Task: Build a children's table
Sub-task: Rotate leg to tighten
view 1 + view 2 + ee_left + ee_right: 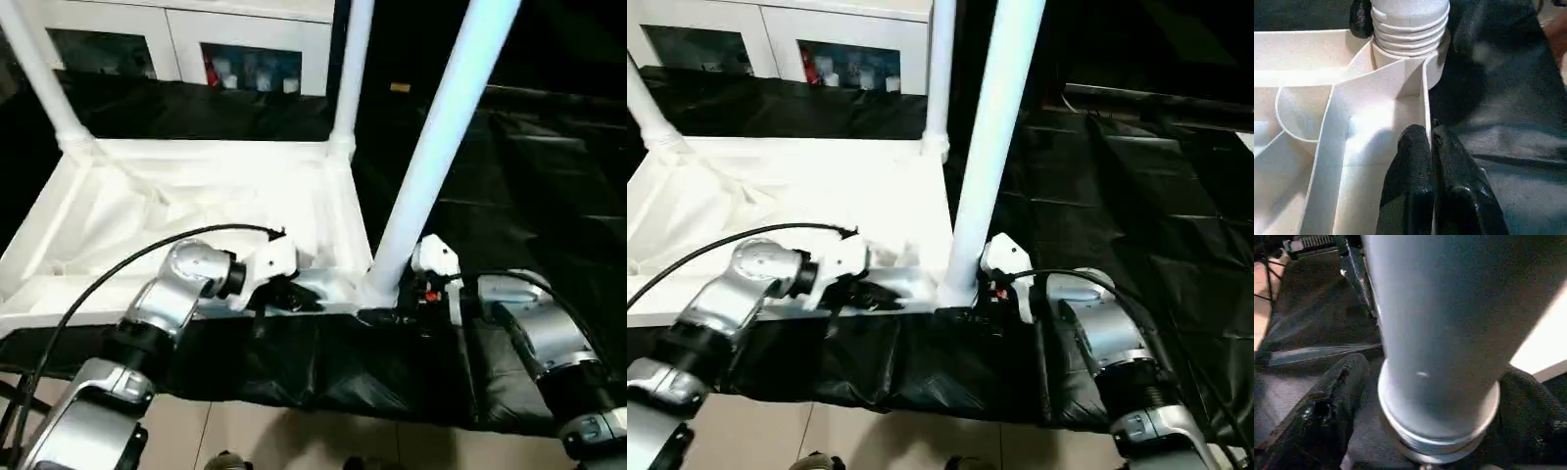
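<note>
Table top (196,196): upside down on black-draped surface (529,176), ribs up.
Legs: three upright in corner sockets; near leg (431,147) tilted.
Left pincer (1432,147): clamped on near rim wall.
Right pincer (1420,406): spread wide, flanking ridged collar, no grip.
Risk: unsupported, half-seated leg could lean, jam, or topple out.

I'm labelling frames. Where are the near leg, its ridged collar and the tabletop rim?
near leg (431,147), left eye view, mid tube
ridged collar (1409,29), left wrist view, ridges
tabletop rim (1426,105), left wrist view, thin edge wall
</note>
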Available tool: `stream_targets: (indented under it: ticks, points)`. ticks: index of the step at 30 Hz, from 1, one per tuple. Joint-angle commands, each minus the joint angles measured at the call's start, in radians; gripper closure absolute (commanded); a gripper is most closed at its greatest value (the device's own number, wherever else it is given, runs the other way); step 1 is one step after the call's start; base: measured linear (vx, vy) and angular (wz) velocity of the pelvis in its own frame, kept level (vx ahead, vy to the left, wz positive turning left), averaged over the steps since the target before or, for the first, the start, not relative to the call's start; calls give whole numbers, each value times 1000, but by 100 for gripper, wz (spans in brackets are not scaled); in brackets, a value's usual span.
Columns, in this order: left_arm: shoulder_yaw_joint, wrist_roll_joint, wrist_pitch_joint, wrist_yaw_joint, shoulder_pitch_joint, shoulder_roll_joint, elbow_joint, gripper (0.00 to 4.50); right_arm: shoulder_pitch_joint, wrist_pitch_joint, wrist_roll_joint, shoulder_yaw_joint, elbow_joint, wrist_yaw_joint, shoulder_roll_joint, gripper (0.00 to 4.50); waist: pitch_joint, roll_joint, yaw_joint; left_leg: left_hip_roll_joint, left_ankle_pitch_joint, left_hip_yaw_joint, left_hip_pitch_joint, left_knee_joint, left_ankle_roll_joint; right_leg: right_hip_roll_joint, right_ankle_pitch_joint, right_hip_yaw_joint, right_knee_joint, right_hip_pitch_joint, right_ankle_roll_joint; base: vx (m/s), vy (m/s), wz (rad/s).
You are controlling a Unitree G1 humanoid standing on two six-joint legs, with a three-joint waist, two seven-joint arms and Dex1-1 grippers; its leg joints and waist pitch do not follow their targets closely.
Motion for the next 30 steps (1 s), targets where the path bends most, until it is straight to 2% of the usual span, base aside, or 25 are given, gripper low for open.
stream_targets:
  ticks: [1,3,5,8,9,11,14,15,17,19,22,23,24,26,29,30]
  points:
    - [-18,-30,-17,-38,0,-7,-34,450,5,21,4,11,-19,13,-4,80,-57,-3,1,23,-222,6,6,-56,59,-62,-251,37,-68,53,-211,0,0,0]
    - [-17,-30,-17,-43,2,-3,-34,450,9,36,10,7,-22,19,4,87,-57,-3,2,23,-218,5,5,-57,56,-63,-247,36,-67,53,-210,0,0,0]
    - [-15,-33,-11,-44,6,-1,-39,450,20,57,20,1,-26,11,24,119,-57,-2,3,22,-219,5,5,-57,54,-63,-249,36,-68,53,-210,0,0,0]
    - [-15,-36,-5,-39,8,-4,-42,450,25,65,26,0,-28,1,32,132,-57,-2,3,22,-223,5,5,-58,49,-64,-258,36,-68,53,-206,0,0,0]
    - [-12,-39,10,-21,10,-15,-46,450,36,77,37,-3,-38,-21,47,140,-57,1,3,23,-226,4,6,-59,47,-63,-262,36,-69,53,-207,0,0,0]
    - [-9,-38,22,-1,10,-27,-49,450,45,87,46,-6,-47,-46,61,166,-56,-1,2,22,-233,4,5,-60,42,-65,-271,37,-70,53,-203,0,0,0]
    - [-10,-17,37,56,0,-57,-35,450,46,89,27,-21,-35,-147,106,169,-55,-1,-3,20,-247,1,5,-62,30,-65,-310,38,-75,51,-188,0,0,0]
    - [-11,3,57,121,-12,-93,-16,450,38,92,-2,-39,-3,-267,157,175,-53,0,-5,20,-251,1,5,-63,24,-65,-321,38,-76,49,-187,0,0,0]
    - [-10,13,71,173,-22,-127,1,450,31,92,-22,-52,24,-356,201,176,-53,-3,-16,16,-274,-4,5,-67,-2,-66,-395,36,-80,50,-159,0,0,0]
    - [-9,18,90,222,-32,-166,15,450,21,95,-33,-64,55,-434,246,178,-51,-1,-22,14,-296,-4,10,-65,2,-67,-430,38,-88,44,-149,0,0,0]
    - [-9,30,121,303,-50,-229,37,450,-2,102,-46,-72,106,-555,321,178,-49,-3,-29,12,-307,-5,9,-66,5,-66,-475,38,-95,42,-131,0,0,0]
    - [-9,36,133,343,-60,-258,48,450,-21,104,-50,-80,138,-622,360,178,-50,-2,-30,13,-300,-5,9,-67,5,-67,-471,38,-95,43,-128,0,0,0]
    - [-9,44,143,384,-71,-283,61,450,-43,106,-52,-90,172,-688,399,178,-49,3,-33,13,-303,-5,10,-68,0,-66,-462,39,-94,38,-133,0,0,0]
    - [-6,56,152,431,-85,-312,75,450,-81,87,-66,-111,228,-794,450,178,-50,1,-38,10,-305,-6,11,-67,-5,-64,-462,37,-94,39,-133,0,0,0]
    - [-2,67,157,443,-90,-320,76,450,-105,59,-77,-131,256,-841,476,178,-52,2,-41,10,-307,-5,8,-67,4,-64,-435,38,-94,41,-134,0,0,0]
    - [-2,67,157,441,-90,-317,74,450,-107,55,-69,-137,255,-832,476,143,-53,3,-40,10,-296,-4,7,-67,11,-63,-407,38,-92,43,-136,0,0,0]
